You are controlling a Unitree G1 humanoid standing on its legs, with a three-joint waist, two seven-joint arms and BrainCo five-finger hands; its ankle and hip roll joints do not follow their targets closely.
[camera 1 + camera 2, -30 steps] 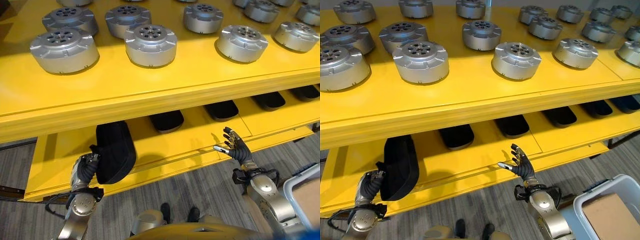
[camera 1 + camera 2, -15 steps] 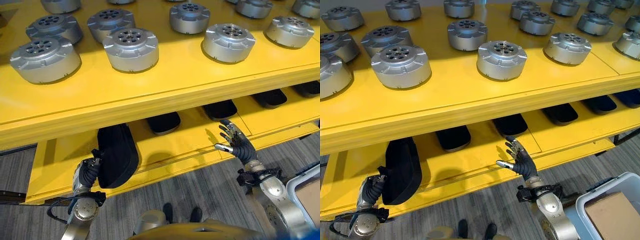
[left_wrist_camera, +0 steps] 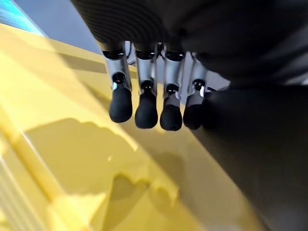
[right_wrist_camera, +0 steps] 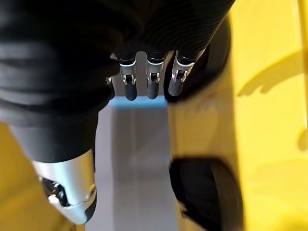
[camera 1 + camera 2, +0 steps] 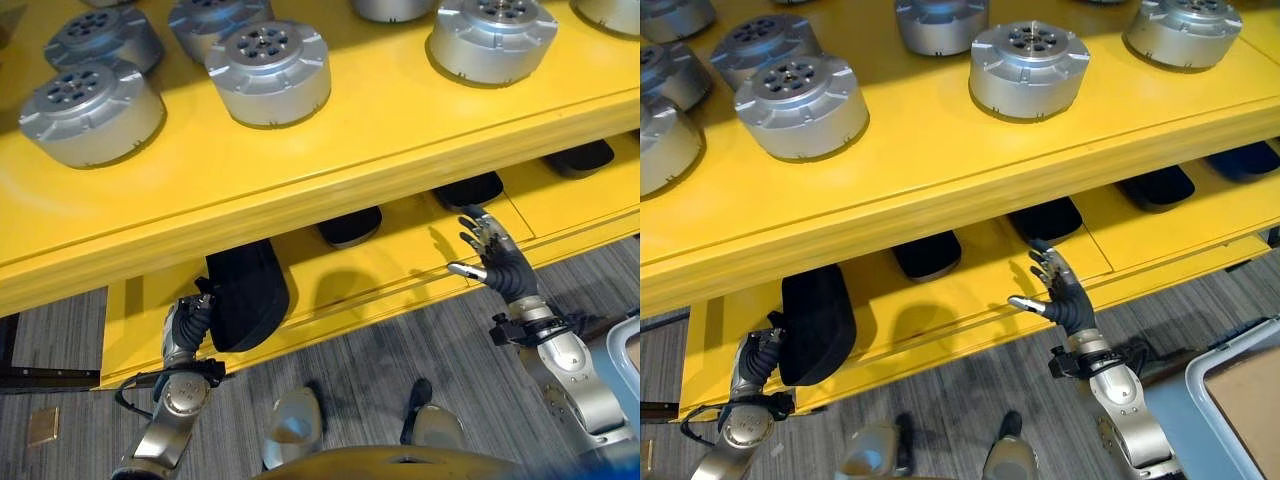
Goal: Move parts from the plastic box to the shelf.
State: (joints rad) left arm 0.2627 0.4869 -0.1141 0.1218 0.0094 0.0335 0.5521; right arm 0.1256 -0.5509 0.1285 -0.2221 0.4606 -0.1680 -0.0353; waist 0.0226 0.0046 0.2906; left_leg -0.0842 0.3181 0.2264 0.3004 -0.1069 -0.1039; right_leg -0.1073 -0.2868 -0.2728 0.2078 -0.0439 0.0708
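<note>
Matt black parts, satin metal discs, painted yellow shelf

The shelf (image 5: 330, 150) looks smooth, semi-gloss yellow, with a faint sheen. The discs (image 5: 268, 72) on it are brushed silver metal. The black part (image 5: 245, 295) looks like matt, smooth plastic; the floor (image 5: 380, 360) is rough grey carpet.

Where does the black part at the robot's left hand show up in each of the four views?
Left eye view: black part at lower left, held over the lower shelf.
Right eye view: lower left again.
Left wrist view: dark mass beside the fingers.
Right wrist view: cannot tell it from the other black parts.
Shared landmark: the left hand against it.
</note>
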